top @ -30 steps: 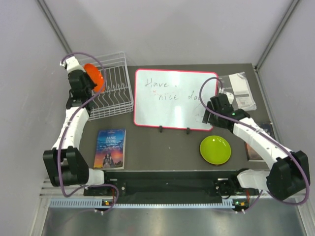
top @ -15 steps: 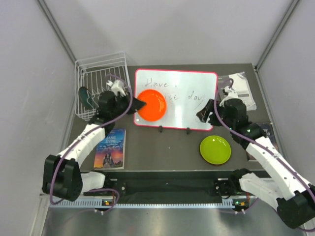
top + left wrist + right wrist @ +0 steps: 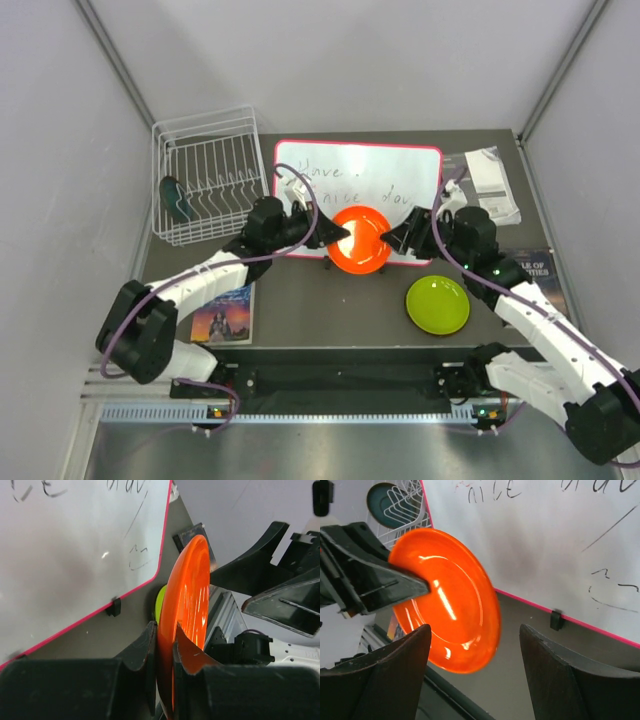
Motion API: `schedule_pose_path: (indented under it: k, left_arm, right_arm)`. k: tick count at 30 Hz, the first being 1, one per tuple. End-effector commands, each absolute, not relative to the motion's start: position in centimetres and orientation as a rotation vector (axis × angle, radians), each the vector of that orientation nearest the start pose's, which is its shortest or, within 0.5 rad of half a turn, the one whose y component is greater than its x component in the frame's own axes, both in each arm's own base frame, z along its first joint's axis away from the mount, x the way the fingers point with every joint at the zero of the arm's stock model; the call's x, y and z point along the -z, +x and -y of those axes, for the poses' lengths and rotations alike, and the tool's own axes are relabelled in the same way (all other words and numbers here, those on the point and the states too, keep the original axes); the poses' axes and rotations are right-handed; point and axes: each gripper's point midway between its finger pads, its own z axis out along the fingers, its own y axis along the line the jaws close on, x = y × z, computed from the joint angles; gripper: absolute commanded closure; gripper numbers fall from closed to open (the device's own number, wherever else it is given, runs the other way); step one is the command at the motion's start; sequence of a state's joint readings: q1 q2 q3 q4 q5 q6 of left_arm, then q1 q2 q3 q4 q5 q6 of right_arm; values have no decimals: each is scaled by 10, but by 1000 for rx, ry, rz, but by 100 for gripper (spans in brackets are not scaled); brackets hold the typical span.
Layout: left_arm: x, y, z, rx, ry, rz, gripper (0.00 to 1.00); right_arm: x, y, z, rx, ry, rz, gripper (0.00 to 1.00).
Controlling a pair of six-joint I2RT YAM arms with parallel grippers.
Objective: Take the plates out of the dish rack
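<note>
My left gripper (image 3: 338, 237) is shut on the rim of the orange plate (image 3: 362, 241) and holds it in the air in front of the whiteboard. The plate also shows edge-on in the left wrist view (image 3: 190, 600) and face-on in the right wrist view (image 3: 447, 615). My right gripper (image 3: 392, 238) is open, its jaws on either side of the plate's right rim, not touching. The lime green plate (image 3: 437, 305) lies flat on the table at the right. The white wire dish rack (image 3: 210, 180) stands at the back left with the dark teal plate (image 3: 175, 200) upright in it. The red flowery plate is out of view.
A red-framed whiteboard (image 3: 350, 180) with handwriting stands upright at the back middle of the table. A book (image 3: 222, 300) lies near the left arm's base. Papers (image 3: 488, 180) and a dark booklet (image 3: 535, 270) lie at the right.
My left arm lifted the orange plate out of the rack and carried it right to the front of the whiteboard. My right gripper came left and now straddles the plate's rim.
</note>
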State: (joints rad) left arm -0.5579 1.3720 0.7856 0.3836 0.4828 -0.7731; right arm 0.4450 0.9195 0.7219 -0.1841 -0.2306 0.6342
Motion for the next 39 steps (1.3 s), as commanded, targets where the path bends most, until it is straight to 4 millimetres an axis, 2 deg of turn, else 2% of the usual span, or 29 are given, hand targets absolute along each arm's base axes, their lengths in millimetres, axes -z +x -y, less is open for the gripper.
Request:
schedule_pose_path:
  k: [1,8,11,12,13,14,15,18,19,20,21,22,23,24,25,26,27,28,29,30,31,33,36,38,39]
  left_arm:
    - [-249,294,333,1438,242,-1825,100]
    - [-260,288,342,1483,281,-1778,100]
    - [-264,286,342,1495,303,-1763,100]
    - [-266,285,343,1506,310,-1752,100]
    - [-266,284,344,1507,314,-1752,100]
    - [-265,286,343,1501,309,-1754,100]
    - [-261,286,342,1493,308,-1765,100]
    - [-250,287,339,1444,320,-1807,99]
    - [-248,289,338,1410,335,-1811,89]
    - [-244,290,336,1379,341,-1824,58]
    - [-249,296,331,1324,326,-1820,46]
    - [-239,300,325,1245,332,-1859,36]
    - [-238,304,320,1189,328,-1866,21]
    - [-247,314,309,1103,289,-1840,1]
    - [-241,317,300,1011,311,-1863,1]
    - [-244,321,293,951,306,-1854,1]
    - [-257,326,282,887,283,-1822,1]
    - [-260,338,266,769,238,-1804,1]
    - [-261,341,255,712,213,-1808,1]
    - [-274,348,240,647,161,-1774,1]
    - [-281,353,227,581,129,-1752,1]
    - [-297,355,212,544,99,-1710,1]
    - [-310,355,201,500,89,-1676,1]
    - [-311,355,197,481,85,-1674,1]
    - [-309,355,196,476,86,-1679,1]
  right_arm:
    - [-230,262,-213,-1023,4,-1982,28]
    - [-198,263,-216,-1005,31,-2081,29]
    - [-194,264,-215,-985,24,-2091,34]
    - [-193,264,-214,-978,28,-2092,40]
    - [-193,264,-213,-972,26,-2087,62]
    - [-194,264,-211,-964,30,-2080,74]
    - [-194,264,-209,-955,36,-2073,100]
    - [-207,267,-188,-837,72,-2037,100]
    - [-203,266,-172,-741,107,-2057,100]
    - [-204,264,-163,-694,134,-2063,100]
    - [-197,263,-145,-591,193,-2092,100]
    - [-199,259,-136,-563,241,-2086,100]
    - [-195,254,-128,-528,277,-2103,100]
    - [-183,245,-115,-469,347,-2152,100]
    - [-181,237,-109,-458,379,-2159,100]
    - [-175,230,-105,-446,417,-2178,100]
    - [-159,218,-97,-411,451,-2230,100]
    - [-157,210,-94,-426,524,-2224,100]
    - [-151,204,-90,-421,562,-2234,100]
    - [-137,192,-84,-388,593,-2275,100]
    - [-135,187,-79,-392,651,-2257,100]
    - [-121,172,-64,-315,719,-2278,100]
    - [-119,156,-44,-264,848,-2227,100]
    - [-122,152,-40,-293,870,-2181,100]
    - [-117,148,-36,-277,894,-2179,100]
